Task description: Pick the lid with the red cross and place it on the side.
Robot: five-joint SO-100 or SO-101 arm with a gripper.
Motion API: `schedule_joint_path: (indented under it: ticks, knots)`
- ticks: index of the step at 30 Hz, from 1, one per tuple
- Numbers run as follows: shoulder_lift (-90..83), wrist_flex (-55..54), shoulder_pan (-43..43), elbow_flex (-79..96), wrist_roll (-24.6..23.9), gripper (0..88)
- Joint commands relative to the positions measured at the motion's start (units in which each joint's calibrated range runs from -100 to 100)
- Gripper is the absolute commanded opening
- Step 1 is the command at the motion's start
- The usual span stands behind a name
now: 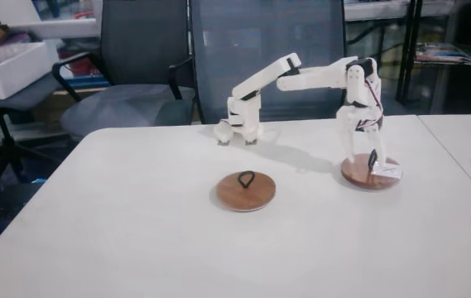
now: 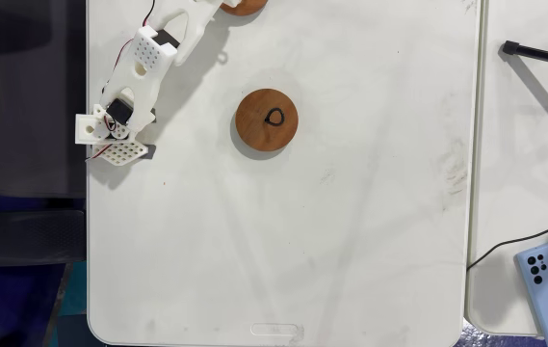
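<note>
Fingers [image 1: 371,162] down at loop handle of lid with the red cross [image 1: 359,174], far right on desk [image 1: 136,215]; closure unclear; disc looks light, rigid; grip loop

White arm [image 1: 301,79] reaches right, gripper [image 1: 371,160] down at loop handle of labelled lid [image 1: 371,173]; plain disc [image 1: 246,191] sits mid-table [image 1: 136,223].

White table [image 1: 136,240]: plain wooden lid [image 1: 246,191] lies mid-tabletop; lid with the red cross [image 1: 371,173] and arm base [image 1: 243,124] are set near the far edge.
</note>
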Motion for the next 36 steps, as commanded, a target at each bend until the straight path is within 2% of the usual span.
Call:
schedule_joint_path:
  ticks: [1,13,24,31,36]
  knots:
    - [-1.98,0.6,-0.06,1.67,-0.6,23.3]
    - [-17.4,0.51,0.01,4.75,-0.26,23.3]
    - [-59.75,0.6,0.84,19.34,-0.16,23.2]
    - [-68.19,0.51,12.16,30.22,-0.16,23.2]
    - [-68.19,0.51,24.99,30.86,-0.01,23.2]
